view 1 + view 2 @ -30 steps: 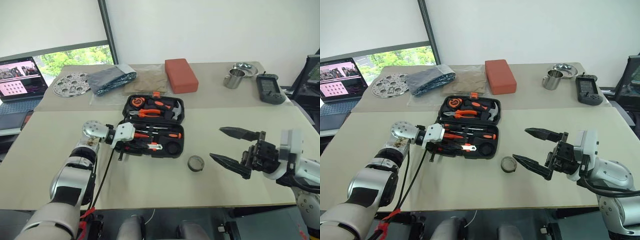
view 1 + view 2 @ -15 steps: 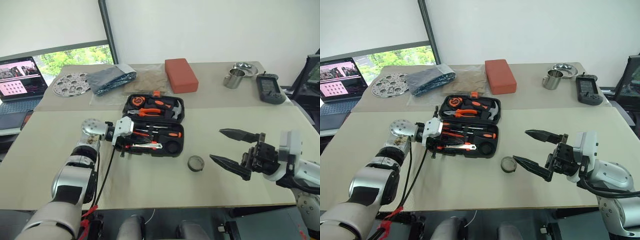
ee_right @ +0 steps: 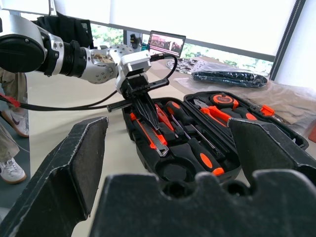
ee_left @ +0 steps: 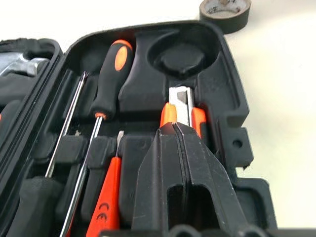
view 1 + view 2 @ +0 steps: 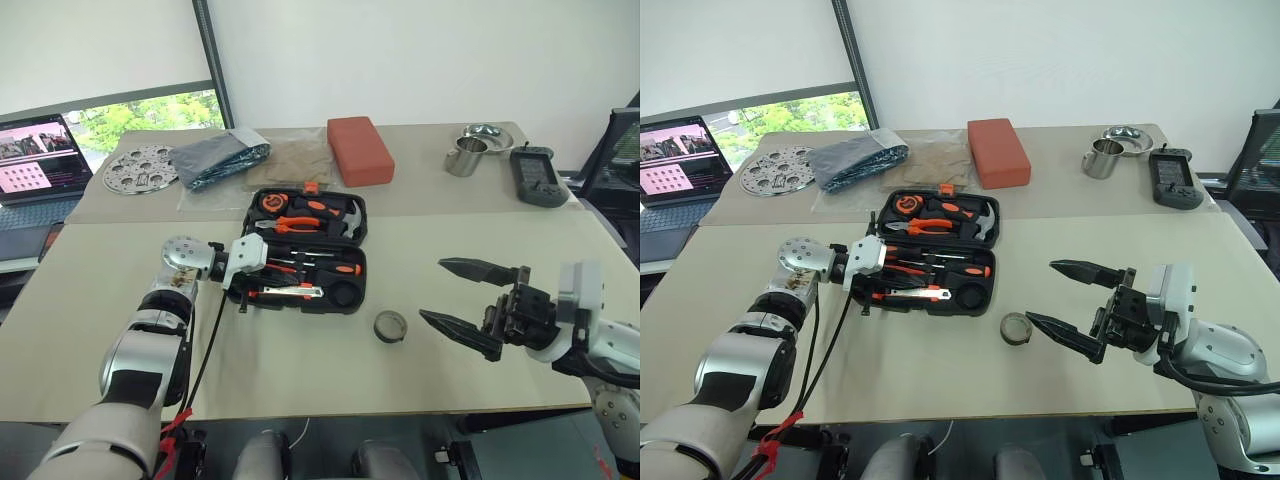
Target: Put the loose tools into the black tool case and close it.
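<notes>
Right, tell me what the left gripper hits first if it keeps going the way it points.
Probably the utility knife in the black tool case; the shut left gripper sits directly over it.

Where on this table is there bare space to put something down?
Free: the front strip of the table, and the stretch right of the tool case up to the handheld device. Crowded: the far edge, from perforated disc to red block, and around the grey roll.
</notes>
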`<state>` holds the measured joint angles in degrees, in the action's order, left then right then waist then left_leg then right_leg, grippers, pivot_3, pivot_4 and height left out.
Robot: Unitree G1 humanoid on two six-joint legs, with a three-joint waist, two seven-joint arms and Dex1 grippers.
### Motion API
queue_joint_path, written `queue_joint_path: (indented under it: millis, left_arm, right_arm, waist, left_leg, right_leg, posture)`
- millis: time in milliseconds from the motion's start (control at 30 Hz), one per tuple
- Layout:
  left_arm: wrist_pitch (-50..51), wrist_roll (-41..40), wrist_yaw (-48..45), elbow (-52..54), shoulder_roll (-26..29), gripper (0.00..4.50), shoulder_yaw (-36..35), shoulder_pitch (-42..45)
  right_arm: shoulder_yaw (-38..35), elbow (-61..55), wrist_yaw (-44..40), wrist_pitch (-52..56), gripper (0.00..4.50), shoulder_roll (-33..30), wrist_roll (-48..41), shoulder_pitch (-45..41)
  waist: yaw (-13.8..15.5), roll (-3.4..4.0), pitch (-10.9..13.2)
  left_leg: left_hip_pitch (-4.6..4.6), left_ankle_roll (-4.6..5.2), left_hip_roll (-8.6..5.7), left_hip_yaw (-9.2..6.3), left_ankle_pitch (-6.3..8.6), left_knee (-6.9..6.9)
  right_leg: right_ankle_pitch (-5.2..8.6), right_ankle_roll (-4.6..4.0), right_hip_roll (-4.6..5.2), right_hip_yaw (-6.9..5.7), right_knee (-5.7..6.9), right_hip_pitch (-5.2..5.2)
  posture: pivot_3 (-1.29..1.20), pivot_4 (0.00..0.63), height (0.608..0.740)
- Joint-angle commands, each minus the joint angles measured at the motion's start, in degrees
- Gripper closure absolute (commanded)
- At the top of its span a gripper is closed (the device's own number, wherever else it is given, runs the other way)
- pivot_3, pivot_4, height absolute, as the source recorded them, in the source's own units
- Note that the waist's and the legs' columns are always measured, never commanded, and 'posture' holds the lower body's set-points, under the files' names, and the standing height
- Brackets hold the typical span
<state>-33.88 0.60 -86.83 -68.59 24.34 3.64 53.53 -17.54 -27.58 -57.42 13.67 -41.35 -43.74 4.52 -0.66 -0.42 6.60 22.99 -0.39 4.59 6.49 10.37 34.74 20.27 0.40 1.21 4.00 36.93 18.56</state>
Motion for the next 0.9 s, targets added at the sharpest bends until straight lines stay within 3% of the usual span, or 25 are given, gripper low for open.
queue_joint_path:
  millis: [33,233,633,900]
  left_arm:
    - [-0.3,1.4,0.6,-0.6,0.8,4.48,1.0,1.4]
    - [0.7,2.8,-0.7,-1.3,0.7,4.48,2.3,1.1]
    - [0.3,8.4,8.4,-3.7,1.1,4.48,6.3,0.0]
    - [0.5,8.0,9.7,-3.9,0.8,4.48,6.4,-1.4]
  right_arm:
    - [-1.5,-1.7,-0.1,-0.4,0.00,-0.4,0.0,0.3]
    - [-1.5,-1.9,0.3,-0.6,0.00,-0.3,0.1,0.6]
    - [-1.5,-1.8,0.2,-0.6,0.00,-0.4,0.8,1.1]
    - [-1.4,-1.7,0.0,0.0,0.00,-1.4,2.0,1.4]
  waist:
    - [0.0,0.00,0.0]
    - [0.0,0.00,0.0]
    - [0.0,-0.12,0.1]
    - [0.0,-0.05,0.0]
  left_leg:
    - [0.00,0.00,0.00,0.01,0.00,0.00]
    - [-0.06,0.00,0.00,0.01,0.00,0.00]
    - [-0.23,0.00,0.00,-0.04,0.00,0.03]
    - [-0.41,0.00,0.01,-0.05,0.00,0.03]
  right_leg:
    - [0.00,0.00,0.00,0.00,0.00,0.00]
    - [0.00,0.00,0.00,0.01,0.01,-0.05]
    - [0.00,0.01,0.02,0.01,0.06,-0.22]
    - [0.00,0.00,0.02,0.04,0.10,-0.34]
  posture:
    - [0.00,0.150,0.740]
    - [0.00,0.150,0.740]
    - [0.00,0.150,0.740]
    - [0.00,0.150,0.740]
